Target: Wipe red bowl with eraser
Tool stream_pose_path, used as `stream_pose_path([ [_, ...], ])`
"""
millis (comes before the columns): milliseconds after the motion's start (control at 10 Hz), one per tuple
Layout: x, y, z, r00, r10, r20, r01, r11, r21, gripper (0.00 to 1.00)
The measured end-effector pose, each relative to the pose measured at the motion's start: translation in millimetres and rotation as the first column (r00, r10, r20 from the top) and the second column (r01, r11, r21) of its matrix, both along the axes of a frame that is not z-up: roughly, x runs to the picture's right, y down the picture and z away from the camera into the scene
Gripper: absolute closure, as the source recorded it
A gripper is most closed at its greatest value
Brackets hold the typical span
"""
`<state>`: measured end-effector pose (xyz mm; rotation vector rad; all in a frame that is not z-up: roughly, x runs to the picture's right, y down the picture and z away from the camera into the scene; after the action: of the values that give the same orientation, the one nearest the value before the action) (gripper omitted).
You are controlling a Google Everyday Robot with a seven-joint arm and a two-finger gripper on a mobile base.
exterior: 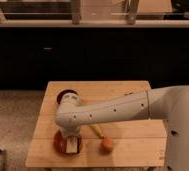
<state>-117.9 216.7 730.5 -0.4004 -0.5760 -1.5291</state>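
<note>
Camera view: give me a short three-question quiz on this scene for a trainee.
1. True or false: the tool is at the far edge of the wooden table.
2. What colour is the small lump lying right of the red bowl? A. orange B. green C. blue
3. Fill in: the tool holds the ______ down in the red bowl.

Key:
1. False. It is near the table's front left corner, over the red bowl.
2. A.
3. eraser.
</note>
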Motion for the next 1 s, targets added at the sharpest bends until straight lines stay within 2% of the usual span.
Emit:
stream_pose_path([
  [200, -3, -14, 8.6, 1.000, -0.009, -0.001, 0.009, 0.9998, 0.018, 1.00],
  [400, -25, -21, 14.0, 0.999, -0.034, 0.033, 0.033, 0.9990, 0.029, 1.00],
  [800, -64, -13, 23.6, 0.987, -0.088, 0.131, 0.089, 0.9961, 0.003, 1.00],
  [1000, -79, -1, 15.4, 0.978, -0.108, 0.181, 0.113, 0.9936, -0.013, 1.00],
])
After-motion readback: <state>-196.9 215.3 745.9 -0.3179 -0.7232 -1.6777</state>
